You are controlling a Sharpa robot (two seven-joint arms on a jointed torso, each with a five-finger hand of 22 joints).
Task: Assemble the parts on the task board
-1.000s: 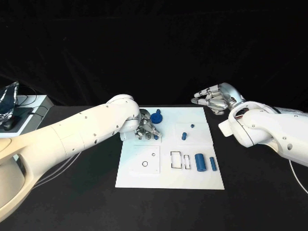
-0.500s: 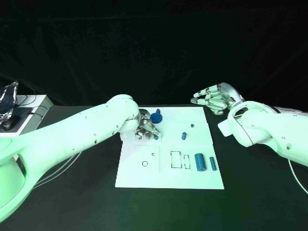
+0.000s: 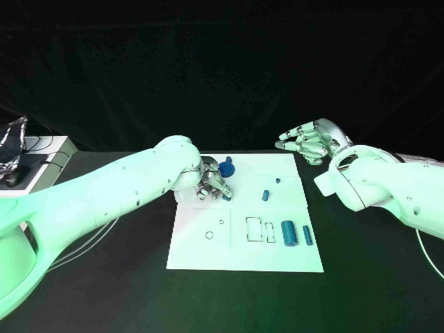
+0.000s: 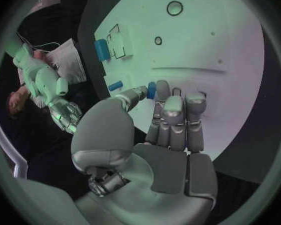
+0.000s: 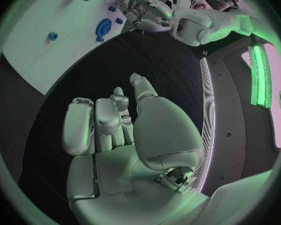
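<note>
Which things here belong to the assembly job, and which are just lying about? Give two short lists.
Job: task board; blue gear; small peg; fat cylinder; thin cylinder; blue part pinched in the left hand.

Lying about: foil bag and white box at the table's left edge; right hand, open off the board.

Dim green-tinted light over a black backdrop, bright white task board (image 3: 244, 239), fisheye-bent wrist views.
</note>
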